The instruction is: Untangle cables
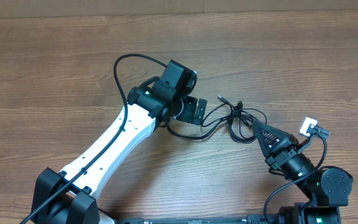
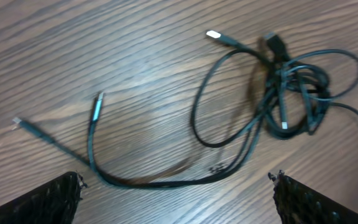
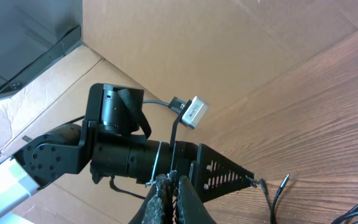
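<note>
Cables (image 1: 238,117) lie knotted on the table (image 1: 55,62), at three o'clock from my left pincer (image 1: 196,111), its fingers wide apart over a loose strand. My right pincer (image 1: 254,126), fingers pressed together, sits at the knot's five o'clock.

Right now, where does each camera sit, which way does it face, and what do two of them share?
Overhead: above the table, facing straight down; both arms, left hand, right hand, cables between.
Left wrist: looks down at the cables; its open fingers at the bottom corners.
Right wrist: raised, looks across the table at the left hand and cardboard wall; its shut fingers bottom centre.
Shared: overhead and left wrist both show the cables.
</note>
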Available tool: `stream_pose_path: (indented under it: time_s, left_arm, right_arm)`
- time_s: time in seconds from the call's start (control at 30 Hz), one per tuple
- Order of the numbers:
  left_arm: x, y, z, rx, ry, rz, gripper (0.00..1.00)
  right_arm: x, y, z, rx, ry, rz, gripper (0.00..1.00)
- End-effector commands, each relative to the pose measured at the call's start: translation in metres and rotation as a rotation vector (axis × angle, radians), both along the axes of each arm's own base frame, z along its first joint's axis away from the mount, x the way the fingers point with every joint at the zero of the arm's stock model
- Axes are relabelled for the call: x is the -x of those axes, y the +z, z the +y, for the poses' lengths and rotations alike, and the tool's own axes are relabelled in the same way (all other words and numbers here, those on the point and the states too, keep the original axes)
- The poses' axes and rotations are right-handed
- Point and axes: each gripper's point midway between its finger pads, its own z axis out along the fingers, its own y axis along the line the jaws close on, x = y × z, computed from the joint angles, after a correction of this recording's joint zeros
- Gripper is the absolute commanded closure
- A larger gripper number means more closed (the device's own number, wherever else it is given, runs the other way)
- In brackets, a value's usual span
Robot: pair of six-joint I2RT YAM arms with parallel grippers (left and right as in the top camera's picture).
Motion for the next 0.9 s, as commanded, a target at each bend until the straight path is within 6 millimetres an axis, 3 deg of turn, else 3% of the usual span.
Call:
stream_pose_path:
  time_s: [0.0,0.23,0.33,0.67,0.87]
  left_arm:
    - [0.004,-0.004,-0.011,0.038,-0.042,0.024,0.0]
    - [0.004,-0.04,-0.013,0.06,0.164,0.191,0.01]
    - [0.005,-0.053,-0.025,0.106,0.213,0.262,0.0]
    - [0.006,-0.062,-0.049,0.177,0.272,0.314,0.0]
    - [0.005,-0.068,-0.047,0.092,0.339,0.24,0.0]
  right_arm:
    - [0.002,0.012,-0.002,0.0,-0.011,-0.03,0.96]
    - [0.002,0.012,-0.002,0.0,-0.011,-0.031,0.96]
    - [0.002,0.012,-0.002,0.0,-0.011,-0.03,0.96]
    - [0.0,0.011,-0.003,-0.001,-0.019,-0.023,0.96]
    - [0.0,0.01,-0.004,-0.002,-0.027,-0.018,0.96]
